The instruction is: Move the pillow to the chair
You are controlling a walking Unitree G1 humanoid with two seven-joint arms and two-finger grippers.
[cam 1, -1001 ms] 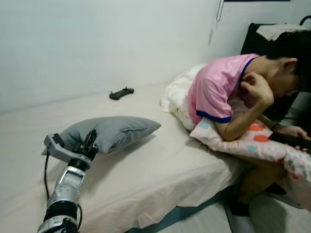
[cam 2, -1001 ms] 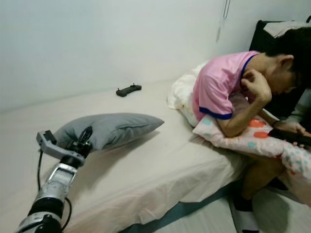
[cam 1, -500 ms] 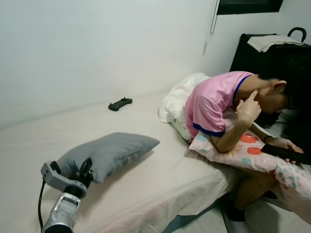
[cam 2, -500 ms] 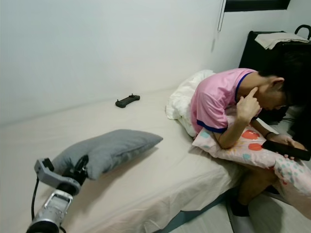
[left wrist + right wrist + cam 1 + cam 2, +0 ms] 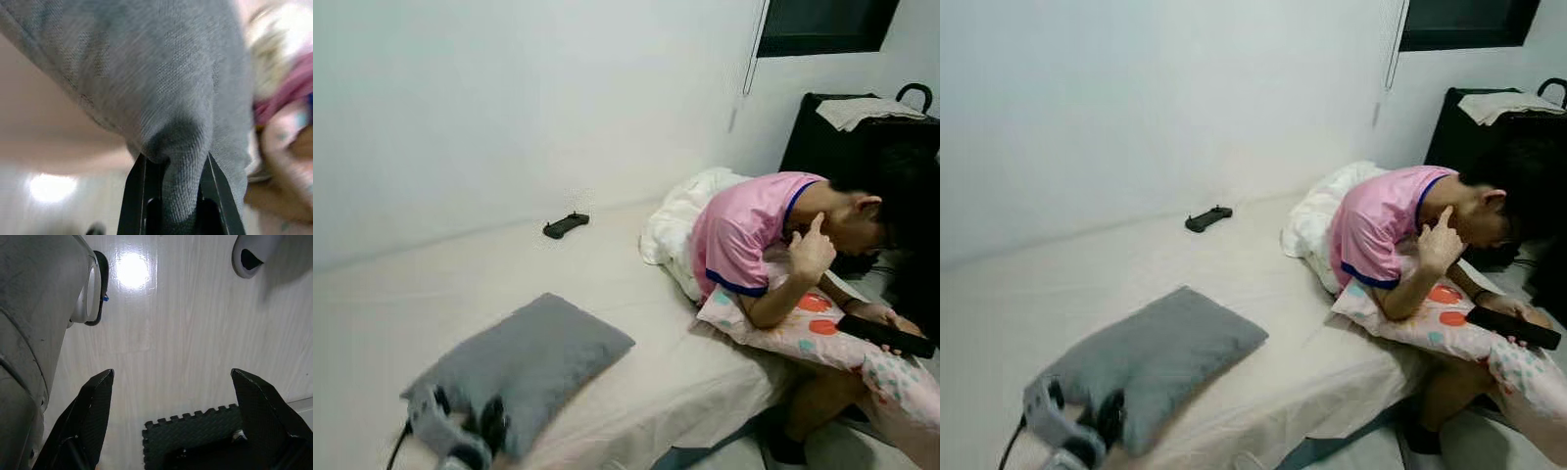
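A cream-sheeted bed (image 5: pixel 607 294) sits against a plain white wall (image 5: pixel 509 98). Beyond its far end stands a black cabinet (image 5: pixel 842 127), a dark window (image 5: pixel 827 24) above.

You're facing a bed (image 5: pixel 607 284) under a cream sheet, set against a white wall. Your left gripper holds a grey pillow (image 5: pixel 524 362) near the front edge, and on the bed lie a black game controller (image 5: pixel 566 225) by the wall, a rumpled white duvet (image 5: pixel 680 215), and a person (image 5: pixel 773 230) leaning over a patterned pillow (image 5: pixel 803 333).
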